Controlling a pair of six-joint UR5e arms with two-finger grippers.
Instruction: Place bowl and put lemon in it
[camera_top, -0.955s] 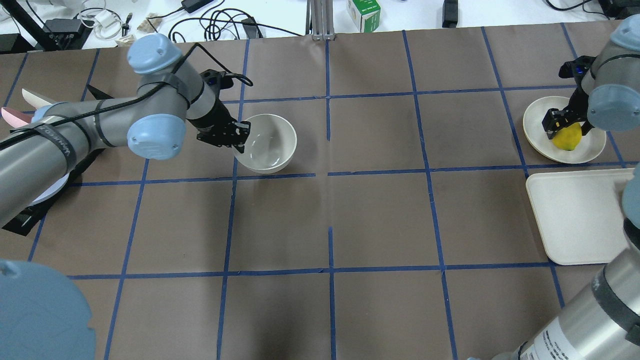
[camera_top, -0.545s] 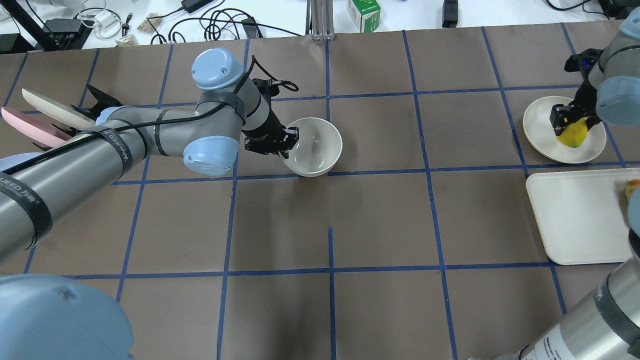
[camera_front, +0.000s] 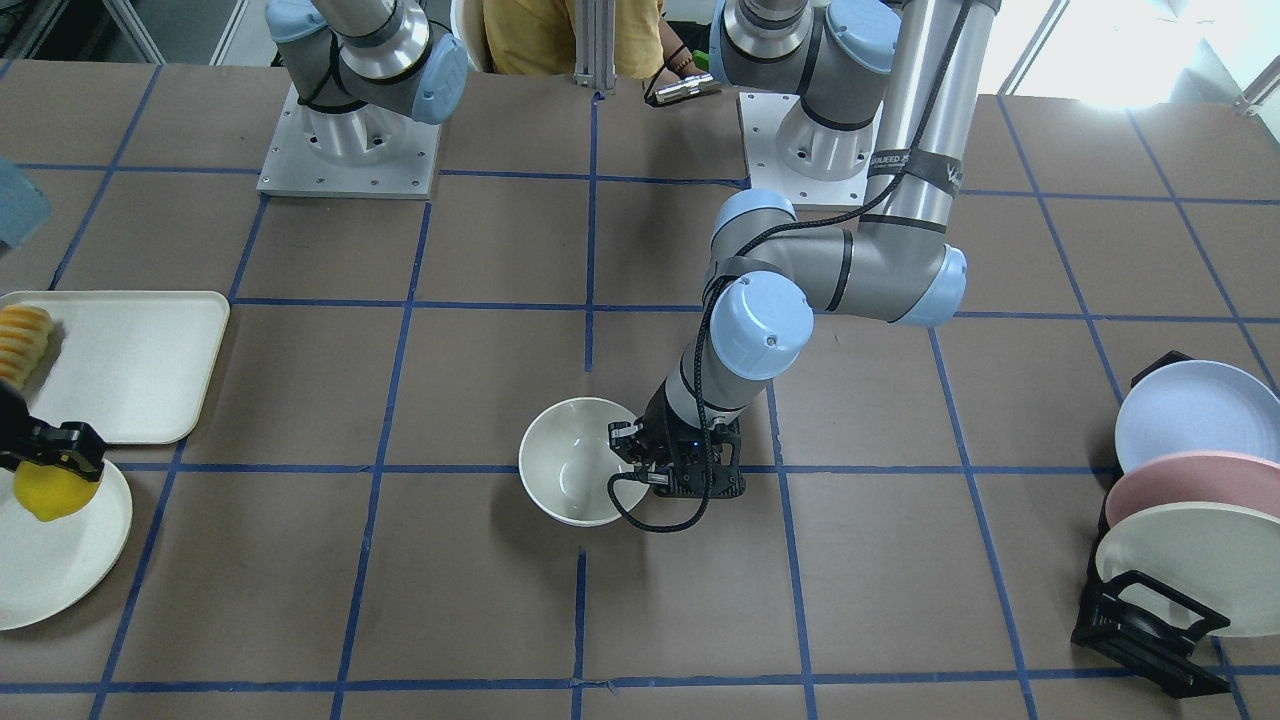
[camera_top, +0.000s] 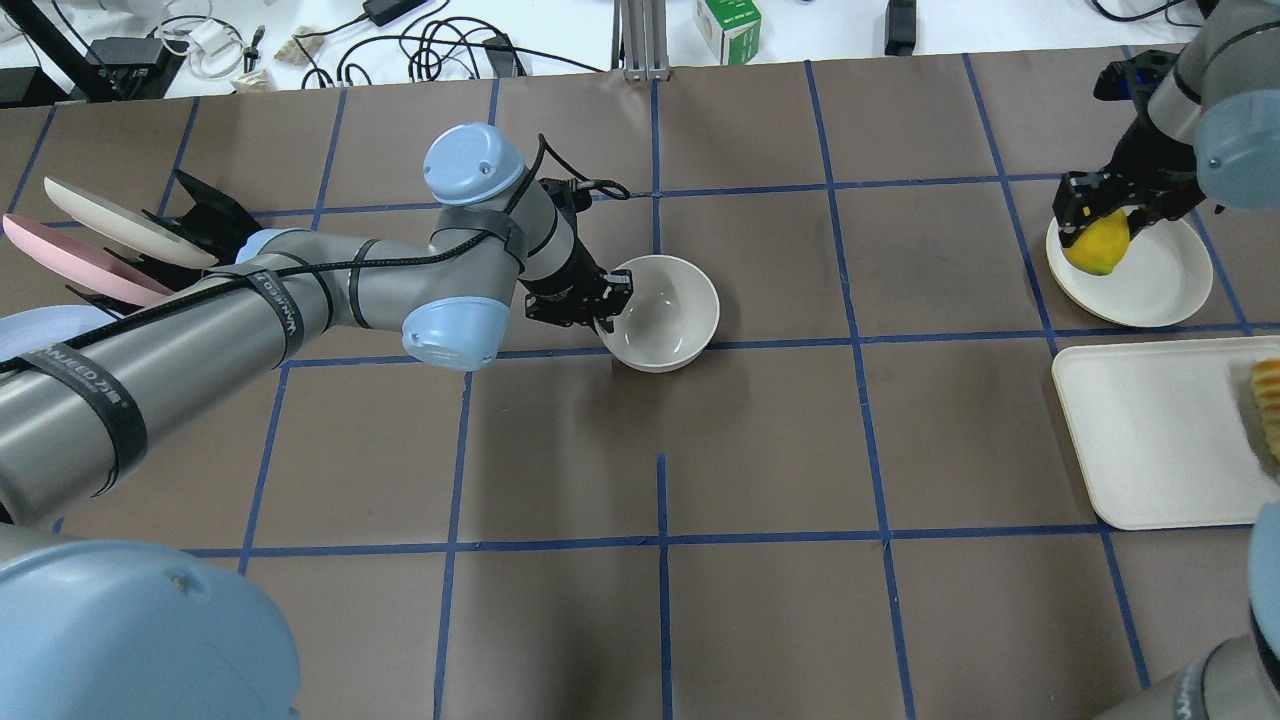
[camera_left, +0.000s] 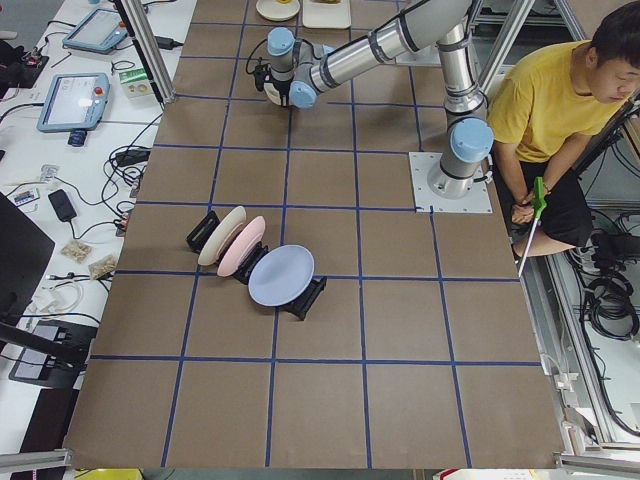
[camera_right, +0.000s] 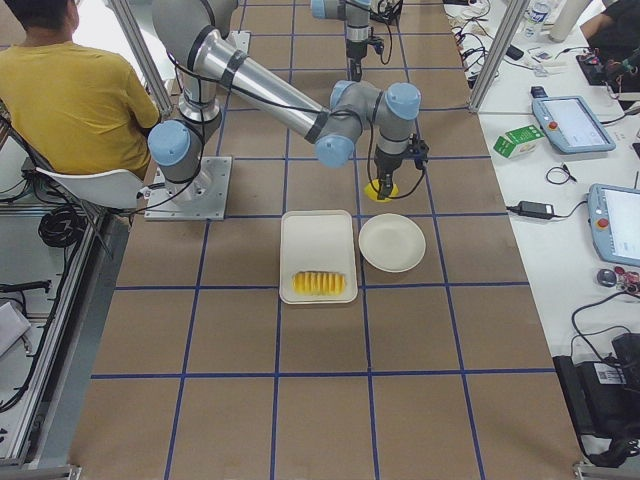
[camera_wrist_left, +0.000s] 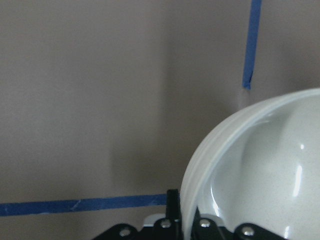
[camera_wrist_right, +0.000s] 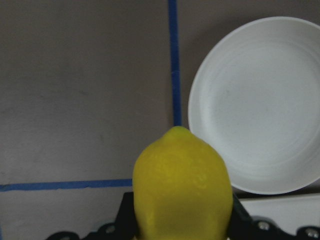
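The off-white bowl (camera_top: 668, 312) is near the table's middle, by a blue tape line. My left gripper (camera_top: 603, 301) is shut on its left rim, one finger inside and one outside; the left wrist view shows the rim (camera_wrist_left: 225, 145) between the fingers. I cannot tell whether the bowl touches the table. It also shows in the front view (camera_front: 570, 462). My right gripper (camera_top: 1095, 210) is shut on the yellow lemon (camera_top: 1097, 244), held above the left edge of the flat plate (camera_top: 1150, 275). The lemon fills the bottom middle of the right wrist view (camera_wrist_right: 182, 192).
A cream tray (camera_top: 1150, 440) with a ridged bread roll lies at the right edge, in front of the plate. A black rack with three plates (camera_front: 1180, 500) stands at the far left of the table. Cables and boxes lie beyond the far edge.
My left arm has carried the bowl to the right, from the left part of the table toward the middle. My right gripper has lifted the lemon off the plate and shifted left.
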